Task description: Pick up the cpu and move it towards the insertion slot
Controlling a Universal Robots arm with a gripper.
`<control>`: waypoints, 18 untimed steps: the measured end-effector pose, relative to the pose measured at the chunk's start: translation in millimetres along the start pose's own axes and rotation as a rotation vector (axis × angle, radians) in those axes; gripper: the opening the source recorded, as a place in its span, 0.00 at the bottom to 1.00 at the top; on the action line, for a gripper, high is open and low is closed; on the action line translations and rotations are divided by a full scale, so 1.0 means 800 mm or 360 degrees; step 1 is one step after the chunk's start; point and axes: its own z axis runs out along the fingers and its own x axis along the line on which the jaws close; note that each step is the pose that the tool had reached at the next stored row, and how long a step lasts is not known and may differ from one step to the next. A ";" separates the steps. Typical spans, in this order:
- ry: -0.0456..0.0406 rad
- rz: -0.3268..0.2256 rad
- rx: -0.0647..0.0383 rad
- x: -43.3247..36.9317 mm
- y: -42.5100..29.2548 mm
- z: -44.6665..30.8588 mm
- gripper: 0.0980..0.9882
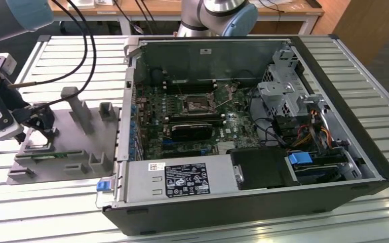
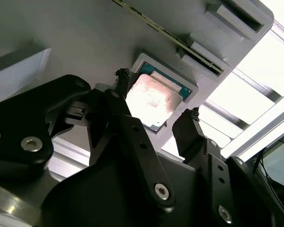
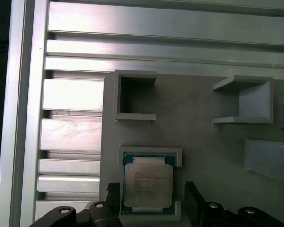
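Gripper (image 1: 38,125) at exterior view's left, above grey fixture (image 1: 69,149); fingers (image 3: 193,198) apart, flanking cpu (image 3: 148,186) lying in recess.

In the second wrist view the pincer (image 2: 156,93) covers one edge of the cpu (image 2: 150,101); the first wrist view's border crops the pincer's body.

This looks like a robotics lab or workshop. An opened black desktop computer case (image 1: 248,215) lies on a slatted aluminium workbench (image 1: 384,101) beside a grey plastic fixture (image 1: 73,142). A wooden desk (image 1: 275,9) stands behind.
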 end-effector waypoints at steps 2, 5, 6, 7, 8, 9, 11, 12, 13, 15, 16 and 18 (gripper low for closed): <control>0.0000 0.0000 -0.0001 0.000 0.0007 0.0007 0.62; 0.0000 0.0000 -0.0001 0.000 0.0018 0.0027 0.62; 0.0000 0.0000 -0.0001 0.000 0.0023 0.0038 0.62; 0.0000 0.0000 -0.0001 0.000 0.0030 0.0049 0.62; 0.0000 0.0000 -0.0001 0.000 0.0036 0.0059 0.62; 0.0000 0.0000 -0.0001 0.000 0.0041 0.0072 0.62; 0.0000 0.0000 -0.0001 0.000 0.0047 0.0100 0.62; 0.0000 0.0000 -0.0001 0.000 0.0049 0.0113 0.62; 0.0000 0.0000 -0.0001 0.000 0.0049 0.0126 0.62; 0.0000 0.0000 -0.0001 0.001 0.0050 0.0152 0.62; 0.0000 0.0000 -0.0001 0.001 0.0051 0.0165 0.62; 0.0000 0.0000 -0.0001 0.001 0.0051 0.0190 0.62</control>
